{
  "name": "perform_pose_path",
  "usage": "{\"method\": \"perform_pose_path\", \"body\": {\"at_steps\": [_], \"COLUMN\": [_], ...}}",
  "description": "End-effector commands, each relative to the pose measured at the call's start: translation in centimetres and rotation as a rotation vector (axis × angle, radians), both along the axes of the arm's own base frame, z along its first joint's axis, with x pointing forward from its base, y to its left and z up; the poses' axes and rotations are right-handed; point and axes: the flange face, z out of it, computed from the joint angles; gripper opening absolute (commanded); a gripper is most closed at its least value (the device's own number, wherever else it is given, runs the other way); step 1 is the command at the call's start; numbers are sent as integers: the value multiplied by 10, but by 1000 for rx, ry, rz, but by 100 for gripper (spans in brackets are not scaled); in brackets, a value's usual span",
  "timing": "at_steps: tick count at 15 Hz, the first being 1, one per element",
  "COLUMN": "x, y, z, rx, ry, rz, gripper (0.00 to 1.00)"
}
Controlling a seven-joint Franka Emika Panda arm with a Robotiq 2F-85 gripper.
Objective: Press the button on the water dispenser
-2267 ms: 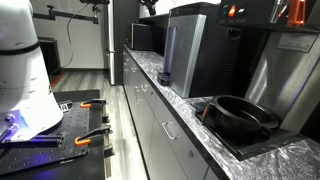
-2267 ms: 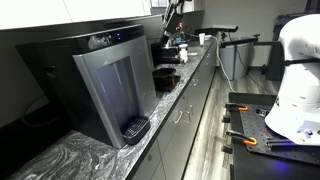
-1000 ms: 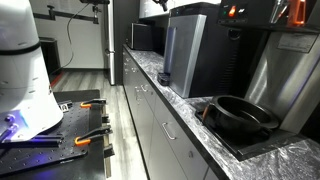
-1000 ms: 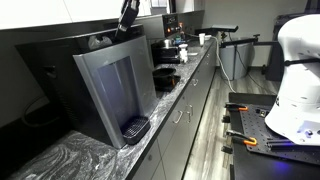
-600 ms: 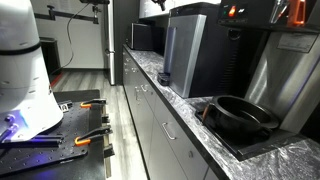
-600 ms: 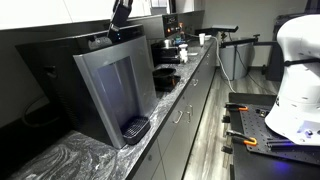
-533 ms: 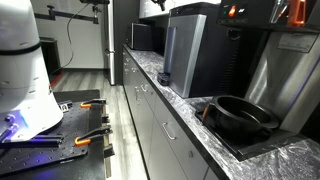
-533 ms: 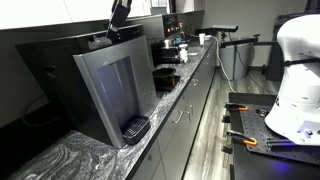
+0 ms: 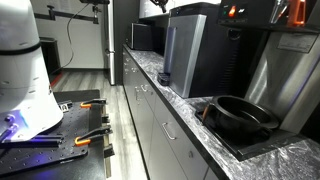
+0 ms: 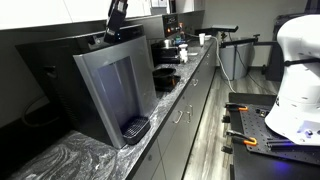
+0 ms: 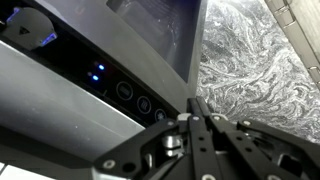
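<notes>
The water dispenser (image 10: 115, 90) is a tall box with a grey metallic front and black sides, standing on the marble counter; it also shows in an exterior view (image 9: 185, 55). My gripper (image 10: 111, 36) hangs just over its top front edge. In the wrist view the gripper (image 11: 198, 103) is shut, its fingertips together and empty, pointing down at the dispenser's dark top panel (image 11: 80, 55). A row of round touch buttons (image 11: 126, 90) with two small blue lights lies just left of the fingertips. I cannot tell whether the tips touch the panel.
A round black pan (image 9: 240, 115) sits on the marble counter (image 9: 180, 108) near the camera. A smaller dark box (image 9: 140, 37) stands farther along. Cups and a machine (image 10: 167, 50) crowd the counter behind the dispenser. The white robot base (image 9: 25, 70) and orange-handled tools (image 9: 92, 135) sit opposite.
My gripper has moved a short way to the dispenser's top and has risen slightly.
</notes>
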Motion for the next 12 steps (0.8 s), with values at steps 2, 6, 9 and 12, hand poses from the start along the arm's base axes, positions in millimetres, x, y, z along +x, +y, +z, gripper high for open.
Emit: {"method": "perform_pose_path", "body": {"at_steps": [2, 6, 9, 12], "x": [10, 14, 19, 22], "y": [1, -3, -4, -3], "z": [4, 3, 0, -1], "rx": [0, 1, 9, 13], "ry": [-25, -39, -43, -55], "rz": [-5, -15, -16, -19], "gripper": [0, 0, 0, 0]}}
